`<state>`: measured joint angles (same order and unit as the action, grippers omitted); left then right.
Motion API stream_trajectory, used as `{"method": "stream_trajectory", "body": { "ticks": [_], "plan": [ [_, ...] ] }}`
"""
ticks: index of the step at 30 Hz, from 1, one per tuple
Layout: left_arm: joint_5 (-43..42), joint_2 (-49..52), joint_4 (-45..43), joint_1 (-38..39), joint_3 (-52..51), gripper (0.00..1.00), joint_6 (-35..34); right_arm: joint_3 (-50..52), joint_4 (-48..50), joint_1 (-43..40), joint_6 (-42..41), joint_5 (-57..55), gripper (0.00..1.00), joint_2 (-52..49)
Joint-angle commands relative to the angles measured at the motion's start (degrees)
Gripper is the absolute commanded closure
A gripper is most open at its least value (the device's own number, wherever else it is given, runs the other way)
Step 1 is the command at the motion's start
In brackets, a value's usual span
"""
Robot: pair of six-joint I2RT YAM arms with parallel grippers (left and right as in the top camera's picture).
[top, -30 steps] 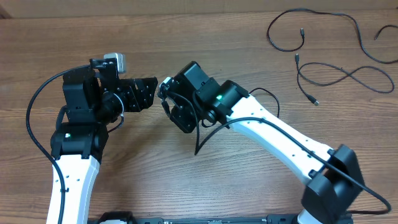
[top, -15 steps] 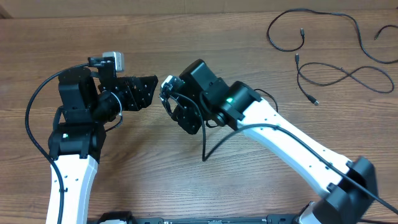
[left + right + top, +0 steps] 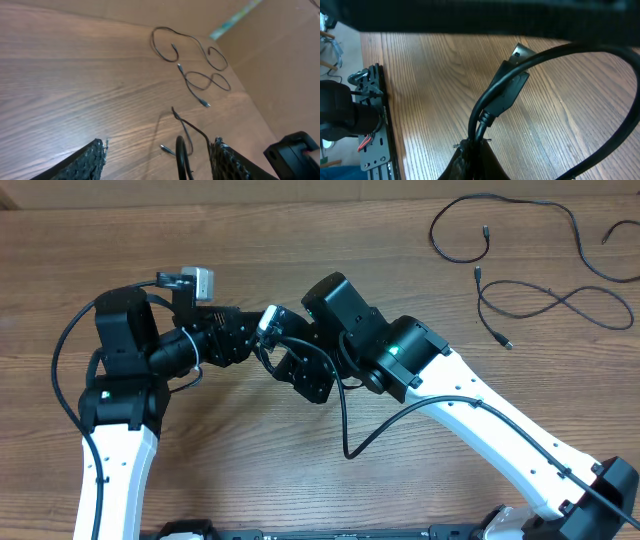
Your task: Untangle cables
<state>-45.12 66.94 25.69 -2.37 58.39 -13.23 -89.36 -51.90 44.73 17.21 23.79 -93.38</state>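
My right gripper (image 3: 479, 146) is shut on a black cable (image 3: 495, 100) just below its plug end (image 3: 520, 52); the cable's free length loops off to the right. In the overhead view this gripper (image 3: 270, 352) meets my left gripper (image 3: 245, 340) at mid-table. In its own wrist view the left gripper (image 3: 160, 145) is open, its mesh fingers (image 3: 92, 157) wide apart. A loop of the held cable (image 3: 181, 155) stands between them, nearer the right finger. Other loose cables (image 3: 550, 302) lie at the table's far right, with another strand (image 3: 480, 225) behind them.
A thick black wire (image 3: 345, 420) hangs off the right arm over the table's middle. The loose cables (image 3: 200, 80) show far ahead in the left wrist view. The robot's base frame (image 3: 372, 125) runs along the near table edge.
The right arm has risen with its cable. The left gripper has turned and now straddles the cable loop, its jaws slightly narrower.
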Motion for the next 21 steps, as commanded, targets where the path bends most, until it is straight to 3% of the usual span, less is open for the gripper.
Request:
{"method": "stream_trajectory", "body": {
  "ticks": [1,9,16,21],
  "plan": [
    [-5.79,1.95,0.00,-0.17,1.01,0.32,1.99,-1.03,0.02,0.33,0.90,0.72,0.96,1.14],
    [-8.24,4.55,0.44,-0.13,1.03,0.37,6.14,-1.03,-0.63,0.33,0.85,-2.54,0.96,1.11],
    [-4.85,4.59,0.66,1.31,1.03,0.57,6.86,-1.03,-0.74,0.33,0.85,-2.51,0.96,1.11],
    [-4.83,4.59,0.61,3.39,1.03,0.59,6.91,-1.03,-0.81,0.33,0.83,-2.49,0.96,1.11]
  ]
}}
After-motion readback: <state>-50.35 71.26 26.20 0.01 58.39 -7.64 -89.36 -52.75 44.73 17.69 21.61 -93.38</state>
